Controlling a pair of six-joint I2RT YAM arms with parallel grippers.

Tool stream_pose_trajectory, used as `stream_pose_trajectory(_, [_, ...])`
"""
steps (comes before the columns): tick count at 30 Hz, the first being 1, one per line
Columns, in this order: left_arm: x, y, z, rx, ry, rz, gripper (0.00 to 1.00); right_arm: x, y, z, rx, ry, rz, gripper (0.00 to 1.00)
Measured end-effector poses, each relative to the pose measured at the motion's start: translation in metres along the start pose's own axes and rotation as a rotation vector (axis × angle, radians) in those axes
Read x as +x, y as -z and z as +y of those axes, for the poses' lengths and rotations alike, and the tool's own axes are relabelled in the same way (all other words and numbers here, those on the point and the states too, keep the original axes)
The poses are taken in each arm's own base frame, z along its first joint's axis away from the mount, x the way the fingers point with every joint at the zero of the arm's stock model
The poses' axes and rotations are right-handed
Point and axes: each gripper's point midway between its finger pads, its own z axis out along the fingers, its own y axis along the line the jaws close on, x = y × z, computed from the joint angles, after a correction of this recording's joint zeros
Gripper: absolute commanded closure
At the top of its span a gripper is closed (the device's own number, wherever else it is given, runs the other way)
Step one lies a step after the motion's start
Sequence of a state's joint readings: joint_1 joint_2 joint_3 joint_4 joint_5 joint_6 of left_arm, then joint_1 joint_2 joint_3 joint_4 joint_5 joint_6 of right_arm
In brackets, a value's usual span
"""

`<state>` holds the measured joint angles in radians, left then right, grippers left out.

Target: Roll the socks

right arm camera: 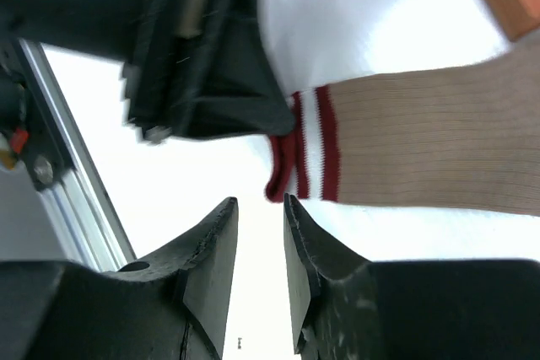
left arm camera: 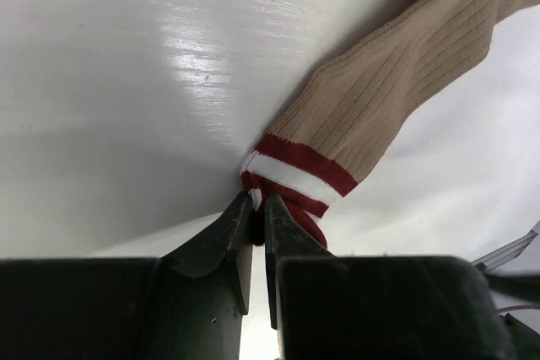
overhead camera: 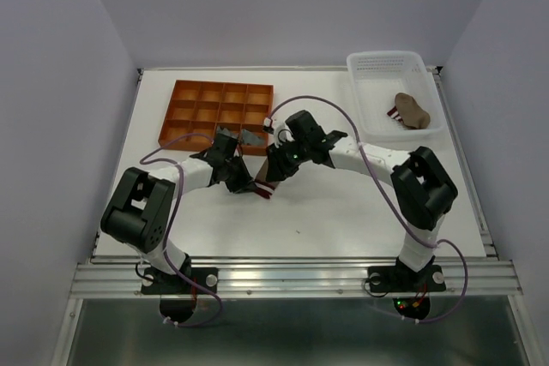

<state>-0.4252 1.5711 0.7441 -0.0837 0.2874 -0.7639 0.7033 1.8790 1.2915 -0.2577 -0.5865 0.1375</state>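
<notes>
A tan-brown sock [left arm camera: 396, 73] with a red-white striped cuff [left arm camera: 291, 170] lies stretched on the white table. My left gripper [left arm camera: 259, 201] is shut on the corner of that cuff. In the right wrist view the same sock [right arm camera: 422, 149] runs off to the right. My right gripper [right arm camera: 261, 204] stands open just short of the cuff's loose corner [right arm camera: 283, 179], with nothing between its fingers. From above, both grippers meet at the cuff [overhead camera: 264, 189] in the table's middle, the left gripper [overhead camera: 244, 183] beside the right gripper [overhead camera: 273, 177]. A grey sock [overhead camera: 251, 136] lies behind them.
An orange compartment tray [overhead camera: 219, 113] sits at the back left, close behind the grippers. A white basket [overhead camera: 375, 117] at the back right holds a bundled tan sock [overhead camera: 412, 111]. The left gripper's body [right arm camera: 211, 65] sits just beyond my right fingers.
</notes>
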Motion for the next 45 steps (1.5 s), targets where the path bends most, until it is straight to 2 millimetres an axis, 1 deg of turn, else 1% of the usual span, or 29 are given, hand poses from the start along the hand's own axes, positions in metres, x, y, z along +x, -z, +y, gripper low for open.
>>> stream_pose_trajectory(1, [0.000,0.000,-0.001,-0.004,0.003,0.004,1.00,-0.002,0.004,0.006,0.017,0.049,-0.015,0.66])
stream_pose_trajectory(3, [-0.001,-0.001,-0.001,-0.012,0.010,0.012,1.00,0.003,0.004,0.016,0.026,0.115,-0.014,0.66])
stream_pose_trajectory(5, [-0.001,-0.001,-0.001,-0.020,0.014,0.019,1.00,0.017,-0.001,0.027,0.024,0.178,0.006,0.66])
stream_pose_trajectory(8, [0.000,-0.001,-0.001,-0.032,0.018,0.030,1.00,0.041,-0.011,0.034,0.030,0.225,0.058,0.67])
stream_pose_trajectory(11, [0.001,-0.001,-0.002,-0.045,0.021,0.045,1.00,0.051,-0.017,0.032,0.063,0.259,0.071,0.68])
stream_pose_trajectory(14, [0.001,-0.002,-0.003,-0.048,0.021,0.053,1.00,0.049,-0.021,0.027,0.094,0.281,0.054,0.68])
stream_pose_trajectory(17, [0.003,-0.003,-0.005,-0.054,0.017,0.062,1.00,0.042,-0.025,0.023,0.127,0.310,0.025,0.68])
stream_pose_trajectory(21, [0.004,-0.003,-0.006,-0.060,0.018,0.070,1.00,0.038,-0.028,0.021,0.135,0.333,0.011,0.68])
stream_pose_trajectory(29, [0.005,-0.002,-0.005,-0.069,0.024,0.079,1.00,0.050,-0.040,0.014,0.135,0.342,0.044,0.68])
stream_pose_trajectory(33, [0.004,-0.003,-0.006,-0.071,0.025,0.081,1.00,0.051,-0.042,0.015,0.135,0.346,0.048,0.68])
stream_pose_trajectory(37, [0.005,-0.003,-0.006,-0.071,0.026,0.082,1.00,0.051,-0.044,0.008,0.164,0.346,0.047,0.69])
stream_pose_trajectory(42, [0.005,-0.003,-0.006,-0.071,0.027,0.082,1.00,0.047,-0.042,-0.005,0.246,0.346,0.035,0.76])
stream_pose_trajectory(44, [0.005,-0.003,-0.006,-0.071,0.027,0.082,1.00,0.046,-0.041,-0.009,0.271,0.345,0.031,0.89])
stream_pose_trajectory(45, [0.005,-0.003,-0.006,-0.071,0.027,0.083,0.95,0.044,-0.040,-0.011,0.284,0.344,0.027,0.92])
